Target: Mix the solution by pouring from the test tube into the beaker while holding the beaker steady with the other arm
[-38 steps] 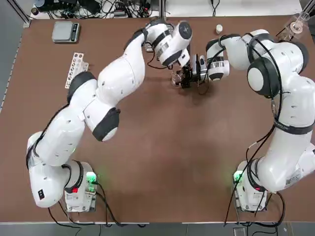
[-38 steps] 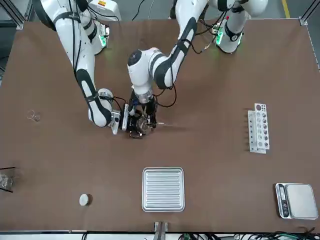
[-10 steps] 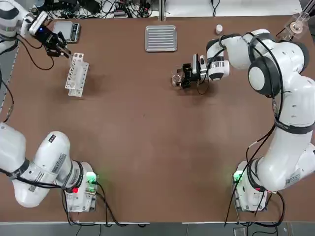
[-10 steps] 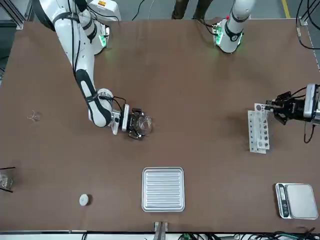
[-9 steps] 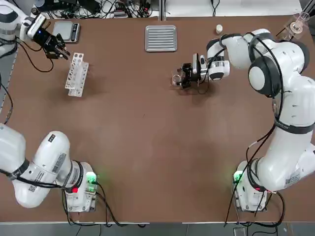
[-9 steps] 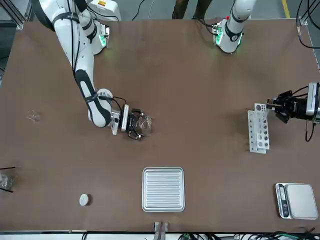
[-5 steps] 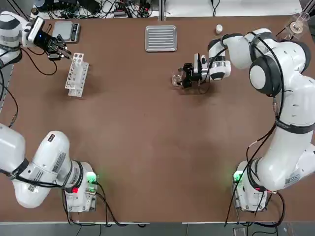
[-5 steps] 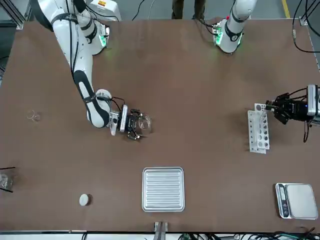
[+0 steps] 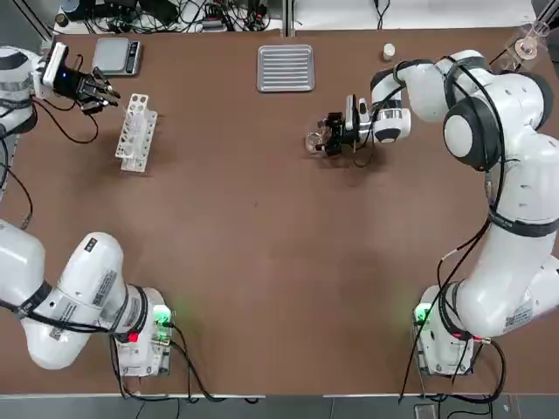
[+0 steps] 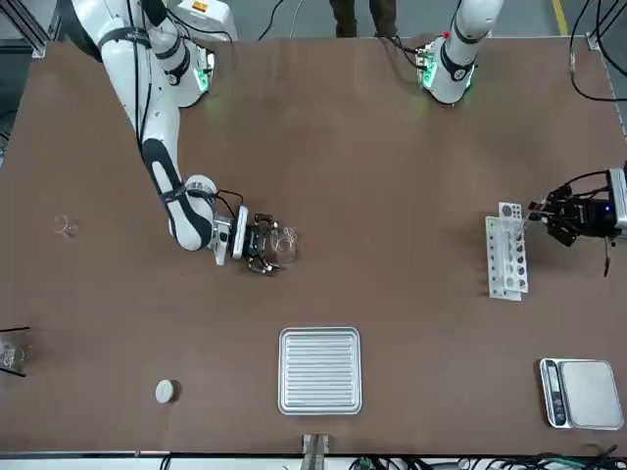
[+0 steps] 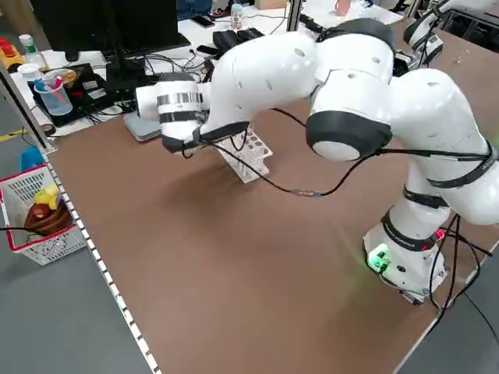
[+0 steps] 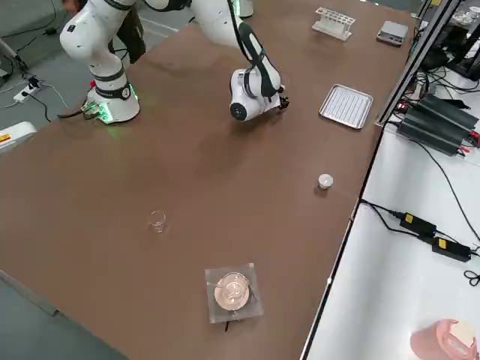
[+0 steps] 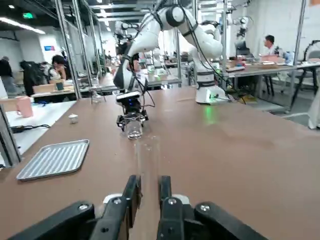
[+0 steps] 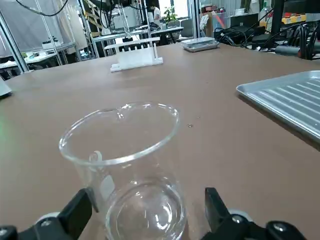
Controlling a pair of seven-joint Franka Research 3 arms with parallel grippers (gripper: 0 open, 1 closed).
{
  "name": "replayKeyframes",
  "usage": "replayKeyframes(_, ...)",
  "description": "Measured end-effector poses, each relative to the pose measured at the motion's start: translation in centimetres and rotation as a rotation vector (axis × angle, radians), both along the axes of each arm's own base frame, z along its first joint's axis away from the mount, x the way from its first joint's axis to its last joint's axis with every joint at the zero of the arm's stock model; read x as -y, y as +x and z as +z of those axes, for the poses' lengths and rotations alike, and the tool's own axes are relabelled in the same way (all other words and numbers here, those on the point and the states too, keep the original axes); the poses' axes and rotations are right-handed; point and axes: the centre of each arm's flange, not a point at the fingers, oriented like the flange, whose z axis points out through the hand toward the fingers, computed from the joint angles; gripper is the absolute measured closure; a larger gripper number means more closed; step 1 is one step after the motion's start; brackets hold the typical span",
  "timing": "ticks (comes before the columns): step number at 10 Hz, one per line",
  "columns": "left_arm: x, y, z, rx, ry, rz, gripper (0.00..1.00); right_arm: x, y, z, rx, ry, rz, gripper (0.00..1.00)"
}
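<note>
Past the transfer stage, by the look of it: test tube (image 13: 148,162) out of the rack (image 9: 137,133), pouring already done. Up at ten o'clock on the table as seen from overhead, left gripper (image 9: 111,93) just beside that rack, fingers pinched around the clear tube. Hard to make out any liquid level inside. Over at one o'clock from the table's centre, beaker (image 14: 142,165) between the fingers of right gripper (image 9: 327,140), upright, rim uppermost. Spread wide there, with a gap showing on one side, so no firm squeeze to be seen. Further out, at twelve o'clock, ribbed metal tray (image 9: 286,68), well clear of the route. Next, probably: bring the tube back to the rack, then set it in slowly. Meanwhile, worth closing in on the beaker or at least keeping both fingers right around it, ready to steady. Easy to go wrong here: knocking the rack with the tube, nudging loose glass sideways, or letting go too early and dropping short. Gentle hands needed, slick glass on both sides, and no rushing that final release!
</note>
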Motion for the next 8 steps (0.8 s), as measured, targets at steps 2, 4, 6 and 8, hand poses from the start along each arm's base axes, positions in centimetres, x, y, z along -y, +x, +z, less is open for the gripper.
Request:
replayKeyframes(2,0.23,0.11,-0.63,0.001,-0.019,-0.001,0.78,0.06,-0.02,-0.03,-0.002,0.000,-0.001,0.00)
replayKeyframes(4,0.29,0.14,-1.17,0.003,-0.030,-0.001,0.78,0.22,-0.02,-0.07,-0.004,0.000,-0.004,0.00)
replayKeyframes(6,0.09,0.24,-1.28,0.008,-0.033,0.003,0.78,0.29,0.06,0.05,-0.005,0.013,-0.003,0.00)
replayKeyframes(8,-0.27,0.45,-1.02,0.020,-0.027,0.010,0.78,0.47,0.22,0.20,-0.003,0.023,-0.005,0.00)
